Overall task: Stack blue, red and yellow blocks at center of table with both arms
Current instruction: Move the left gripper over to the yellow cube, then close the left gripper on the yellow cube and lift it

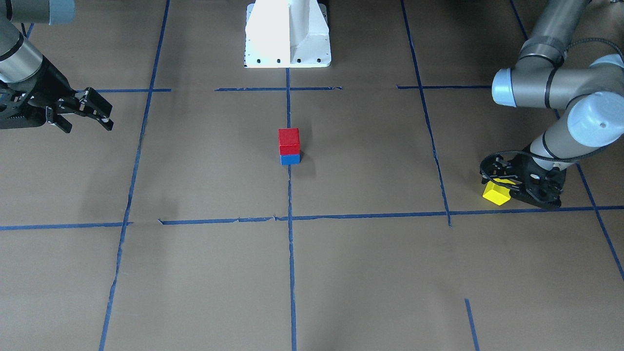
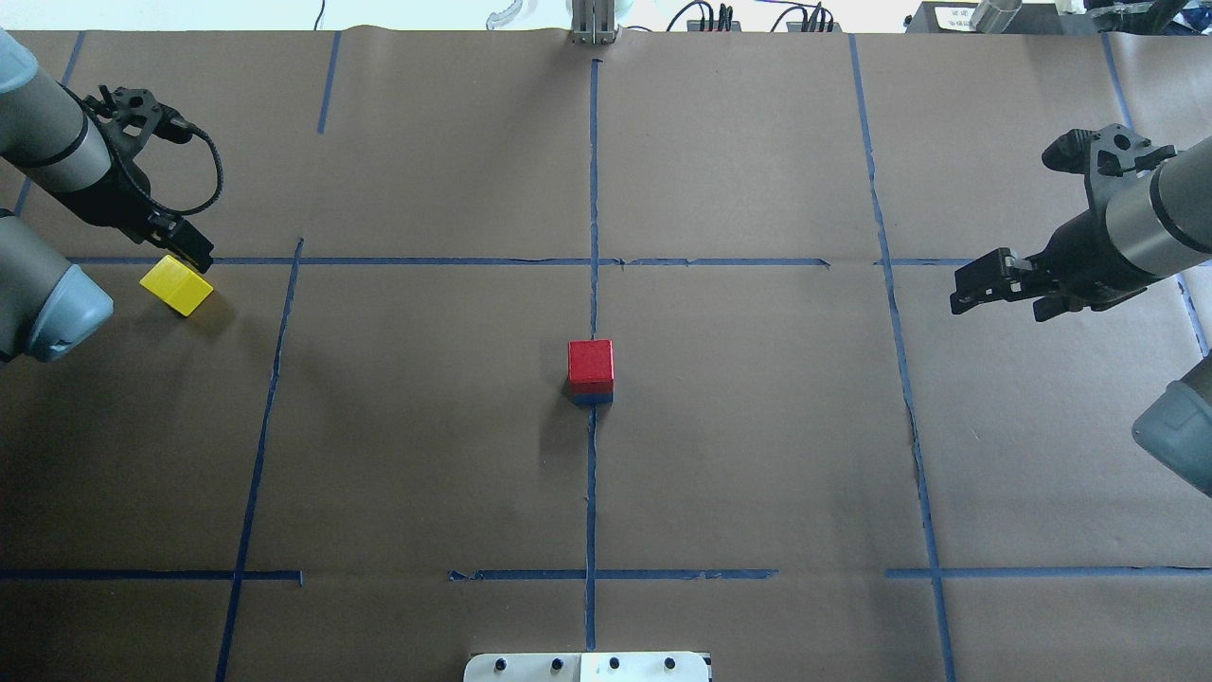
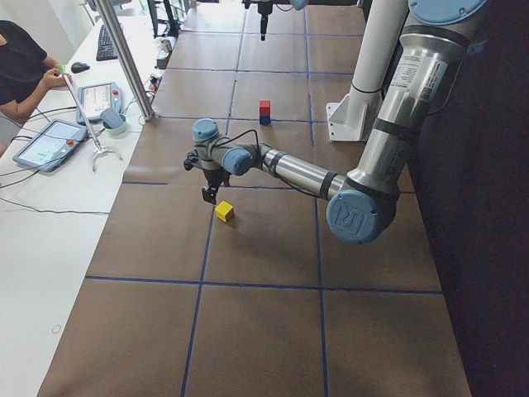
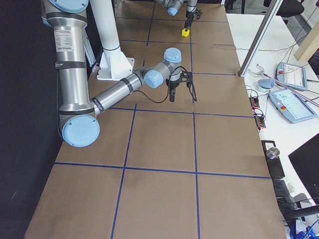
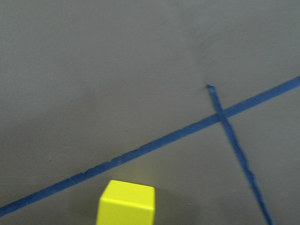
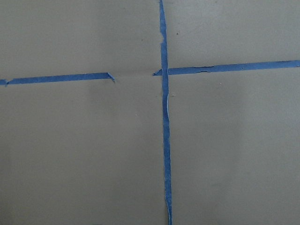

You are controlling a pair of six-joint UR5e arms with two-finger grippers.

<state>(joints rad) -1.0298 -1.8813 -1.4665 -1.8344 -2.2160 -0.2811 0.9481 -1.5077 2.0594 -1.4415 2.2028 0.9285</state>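
Two blocks are stacked at the center of the table, a red block sitting on a blue block. Far out to the left, the yellow block lies on the table, turned askew to the tape lines. It is just beside the left gripper, not between its fingers, and those fingers stand wide open. Well off to the right, the right gripper hovers with fingers spread, holding nothing.
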